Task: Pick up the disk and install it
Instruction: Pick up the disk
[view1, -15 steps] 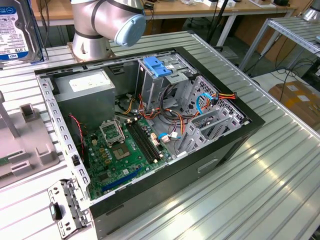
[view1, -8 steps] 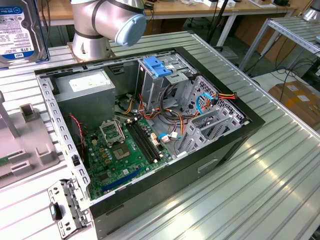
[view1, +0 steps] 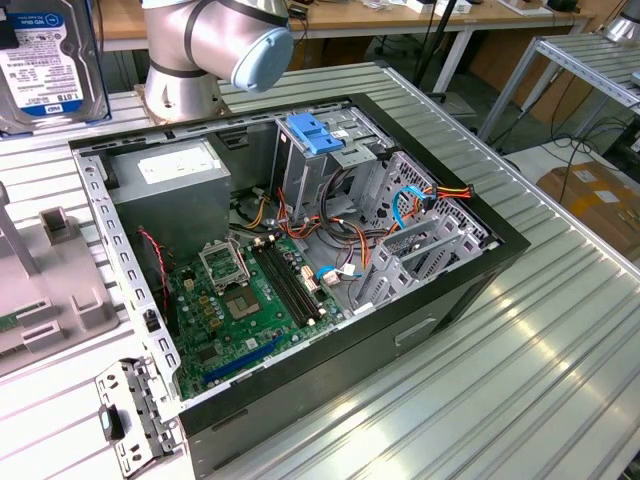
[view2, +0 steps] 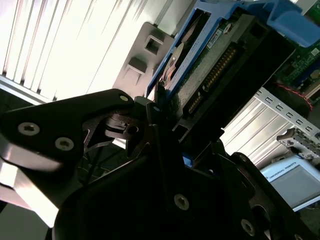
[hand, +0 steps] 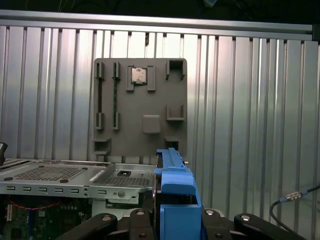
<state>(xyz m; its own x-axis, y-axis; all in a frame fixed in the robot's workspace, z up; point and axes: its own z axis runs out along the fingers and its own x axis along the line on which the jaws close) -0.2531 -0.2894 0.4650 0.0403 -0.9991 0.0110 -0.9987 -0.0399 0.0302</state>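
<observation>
The gripper (view2: 170, 117) is shown clamped on the disk (view2: 210, 65), with a black finger (view2: 150, 112) set against its blue-railed edge. In the first wrist view the disk's blue rail (hand: 175, 195) is gripped over the ribbed metal table (hand: 240, 100) and a grey fixture plate (hand: 140, 107). In the exterior view the disk (view1: 45, 65) is seen upright at the far corner on the exterior view's left, well apart from the open computer case (view1: 440, 290). Inside the case are found the power supply (view1: 175, 185), the motherboard (view1: 240, 300) and the blue-capped cage (view1: 315, 135).
</observation>
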